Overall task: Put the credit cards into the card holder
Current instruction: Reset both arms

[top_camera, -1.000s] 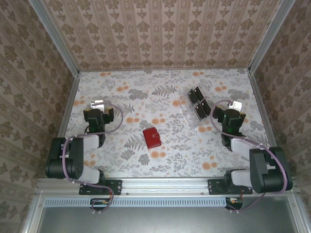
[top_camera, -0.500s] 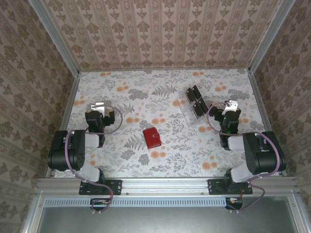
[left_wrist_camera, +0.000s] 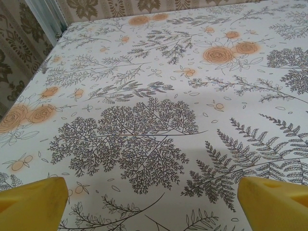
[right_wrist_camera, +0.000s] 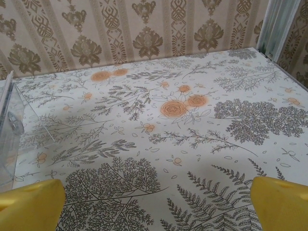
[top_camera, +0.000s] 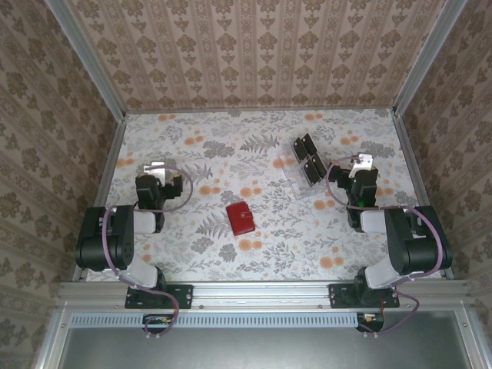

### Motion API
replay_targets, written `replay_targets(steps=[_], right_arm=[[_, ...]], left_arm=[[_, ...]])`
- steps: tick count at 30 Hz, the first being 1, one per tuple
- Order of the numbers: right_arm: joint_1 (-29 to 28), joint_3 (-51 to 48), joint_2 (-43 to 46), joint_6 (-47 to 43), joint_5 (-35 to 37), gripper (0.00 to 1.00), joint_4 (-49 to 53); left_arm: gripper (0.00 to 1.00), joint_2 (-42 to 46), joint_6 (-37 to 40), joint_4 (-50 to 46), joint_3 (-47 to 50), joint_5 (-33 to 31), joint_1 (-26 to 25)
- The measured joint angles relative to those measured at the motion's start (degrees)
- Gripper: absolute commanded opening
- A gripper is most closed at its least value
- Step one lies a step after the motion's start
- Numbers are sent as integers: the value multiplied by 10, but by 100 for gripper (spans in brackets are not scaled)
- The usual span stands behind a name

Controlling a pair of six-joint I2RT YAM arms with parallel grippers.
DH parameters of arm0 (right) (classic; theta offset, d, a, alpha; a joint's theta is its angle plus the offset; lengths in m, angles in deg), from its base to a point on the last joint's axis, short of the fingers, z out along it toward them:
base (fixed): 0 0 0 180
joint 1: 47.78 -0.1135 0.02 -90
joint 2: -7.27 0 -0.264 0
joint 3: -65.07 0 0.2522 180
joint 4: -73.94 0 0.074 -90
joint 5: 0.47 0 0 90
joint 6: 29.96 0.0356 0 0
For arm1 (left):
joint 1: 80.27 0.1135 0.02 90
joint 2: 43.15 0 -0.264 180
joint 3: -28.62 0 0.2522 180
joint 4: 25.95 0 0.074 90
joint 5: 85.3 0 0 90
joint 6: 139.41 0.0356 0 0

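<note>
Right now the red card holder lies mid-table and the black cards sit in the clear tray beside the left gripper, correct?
Not quite. The top external view shows the credit cards in the clear tray beside the right gripper, not the left. The card holder does lie mid-table.

Floral table (top_camera: 192,138), clear tray (right_wrist_camera: 9,120) (right side)
</note>
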Motion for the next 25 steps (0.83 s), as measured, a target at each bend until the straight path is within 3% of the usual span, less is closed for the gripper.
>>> replay_targets(steps=[25], right_arm=[[-19,5,-1,-11,17,100,2]], left_arm=[[100,0,0,0,0,1,-1]])
